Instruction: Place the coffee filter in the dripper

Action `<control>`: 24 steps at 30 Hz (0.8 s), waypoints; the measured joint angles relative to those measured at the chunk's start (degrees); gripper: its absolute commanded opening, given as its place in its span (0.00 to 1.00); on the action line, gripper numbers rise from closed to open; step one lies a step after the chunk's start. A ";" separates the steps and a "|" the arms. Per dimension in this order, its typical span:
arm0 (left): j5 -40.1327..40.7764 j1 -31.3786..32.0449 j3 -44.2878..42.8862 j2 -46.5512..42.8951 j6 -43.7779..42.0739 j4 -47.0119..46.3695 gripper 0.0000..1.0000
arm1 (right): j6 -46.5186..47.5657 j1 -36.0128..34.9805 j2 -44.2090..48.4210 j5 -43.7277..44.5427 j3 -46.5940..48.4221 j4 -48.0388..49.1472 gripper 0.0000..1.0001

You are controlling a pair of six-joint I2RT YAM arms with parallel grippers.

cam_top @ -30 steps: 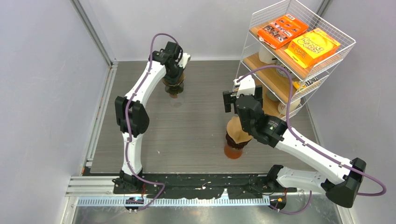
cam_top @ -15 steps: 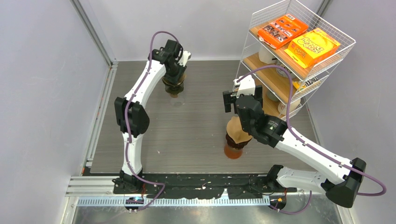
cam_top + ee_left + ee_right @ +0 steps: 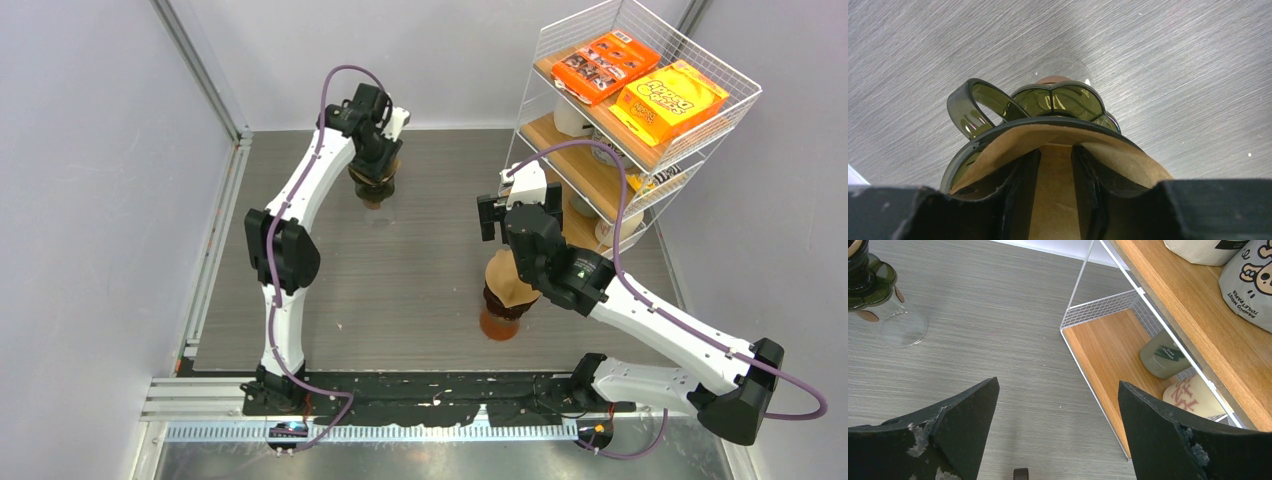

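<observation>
A dark green dripper [image 3: 372,182] sits on a glass carafe [image 3: 1063,67] at the far middle of the table. A brown coffee filter [image 3: 1128,157] lines the inside of the dripper [image 3: 998,130]. My left gripper [image 3: 1055,152] reaches down into the filter, open. Its two fingers [image 3: 1020,190] stand apart, and only the filter's far wall shows between them. In the top view the left gripper [image 3: 375,158] sits right over the dripper. My right gripper [image 3: 1058,385] hangs wide open and empty over bare table beside the rack; from above the right gripper [image 3: 495,215] is at mid-table.
A stack of brown filters [image 3: 505,275] on an orange stand [image 3: 498,325] sits under the right arm. A white wire rack [image 3: 620,120] with orange boxes and wooden shelves stands at the back right. The dripper [image 3: 868,282] also appears far left in the right wrist view.
The left gripper's jaws have parted inside the dripper, letting go of the filter. The left wrist shifted only slightly. The right arm has not moved.
</observation>
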State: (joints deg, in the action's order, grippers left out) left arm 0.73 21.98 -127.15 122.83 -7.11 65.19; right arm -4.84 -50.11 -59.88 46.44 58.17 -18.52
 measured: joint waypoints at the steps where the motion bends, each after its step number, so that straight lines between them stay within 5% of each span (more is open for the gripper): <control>1: -0.15 0.04 -0.15 -0.02 0.02 0.02 0.46 | 0.00 0.00 0.00 0.00 0.00 0.00 0.95; 8: -0.46 0.13 -0.24 -0.22 -0.02 -0.22 0.46 | -0.02 0.00 0.00 0.00 0.00 0.00 0.95; 17: -0.46 0.13 -0.24 -0.24 -0.02 -0.22 0.28 | -0.02 0.00 0.02 0.02 0.00 0.00 0.95; 24: -0.35 0.13 0.00 -0.24 -0.35 -0.09 0.27 | 0.00 0.00 0.28 0.02 0.00 0.02 0.95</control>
State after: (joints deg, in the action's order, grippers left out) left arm 0.38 22.11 -127.15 122.58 -7.46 65.10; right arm -4.84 -50.11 -59.59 46.46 58.17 -18.50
